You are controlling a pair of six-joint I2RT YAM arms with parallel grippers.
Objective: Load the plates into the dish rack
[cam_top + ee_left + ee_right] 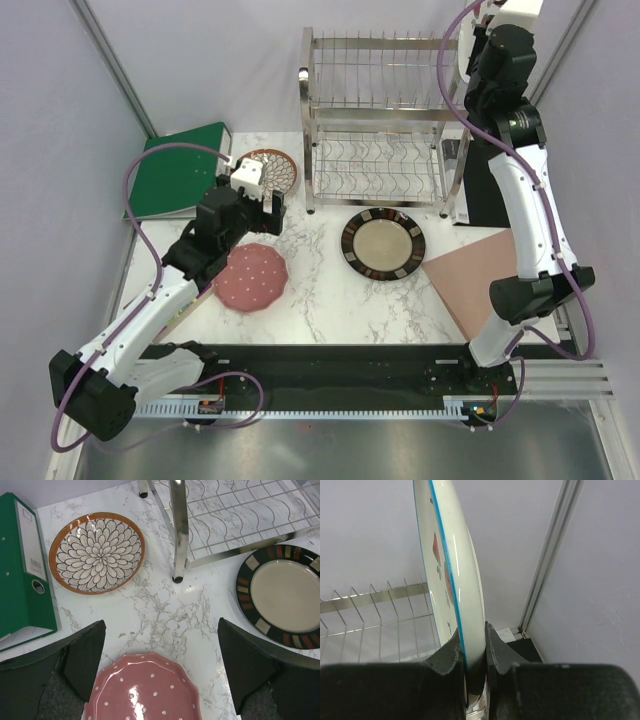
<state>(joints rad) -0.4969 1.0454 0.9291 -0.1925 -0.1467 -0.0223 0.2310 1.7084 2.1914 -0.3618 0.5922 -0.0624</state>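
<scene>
The steel dish rack (380, 120) stands at the back; both tiers hold no plates. My right gripper (471, 640) is shut on the rim of the white strawberry plate (457, 580), held upright and edge-on, high beside the rack's right end (490, 45). My left gripper (162, 650) is open and empty, hovering over the far edge of the pink dotted plate (145, 690), which lies flat on the table (252, 277). The petal-pattern plate (268, 172) lies left of the rack. The dark-rimmed beige plate (383, 243) lies in front of the rack.
A green binder (180, 170) lies at the back left, close to the petal plate. A tan mat (480, 275) lies at the right, under the right arm. A black box (485, 190) stands right of the rack. The rack's front-left post (179, 535) is near the left gripper.
</scene>
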